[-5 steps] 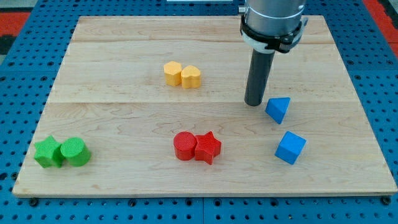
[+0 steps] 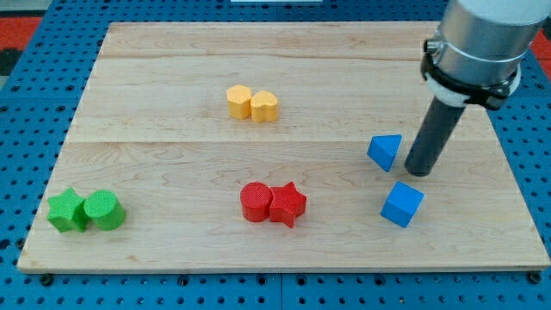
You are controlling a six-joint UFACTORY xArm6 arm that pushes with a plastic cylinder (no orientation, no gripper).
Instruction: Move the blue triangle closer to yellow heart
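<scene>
Left to right on the pale wooden tabletop (image 2: 172, 146): the yellow plastic heart (image 2: 265, 106) lay at upper centre; the blue plastic triangle (image 2: 385, 151) sat well right; my tip (image 2: 417, 172), a jawless rod tool, stood just beside the triangle's right.

Wooden board (image 2: 172, 250): pale maple-look planks w/ lengthwise seams, light grain, trapezoid in view, fills most of frame. Blue pegboard (image 2: 534, 164): perforated w/ regular holes, surrounds board at 3, 6, 9 o'clock. Red surface (image 2: 26, 21): strips at 10 & 2 o'clock corners. Light: even, soft shadows.
</scene>
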